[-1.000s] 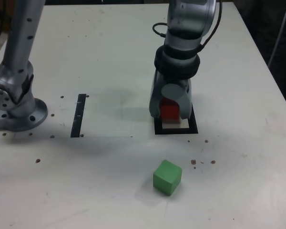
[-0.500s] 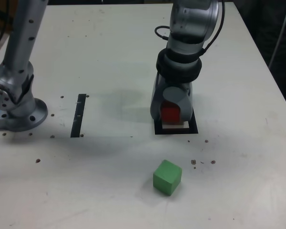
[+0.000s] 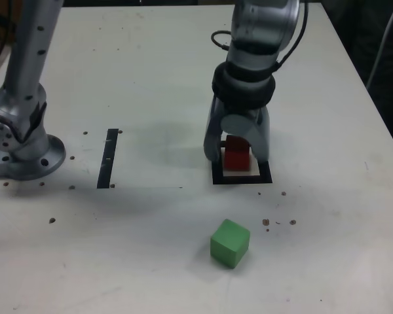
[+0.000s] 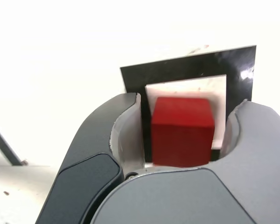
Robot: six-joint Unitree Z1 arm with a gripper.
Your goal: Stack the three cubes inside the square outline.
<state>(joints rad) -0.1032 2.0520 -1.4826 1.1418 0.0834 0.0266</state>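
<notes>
Because the red cube [image 3: 236,156] sits inside the square outline [image 3: 242,178], the gripper [image 3: 239,147] stands spread apart (gaps show either side), releasing it.

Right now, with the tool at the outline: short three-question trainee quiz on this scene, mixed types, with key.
1. True or false: the red cube sits inside the square outline.
2. Where is the green cube? A) between the jaws B) on the table, nearer the camera than the outline C) on the red cube
3. In the wrist view, how do the tool's jaws stand against the red cube?

Key
1. True.
2. B.
3. Spread, one on each side, with a gap on both sides; not gripping it.
</notes>
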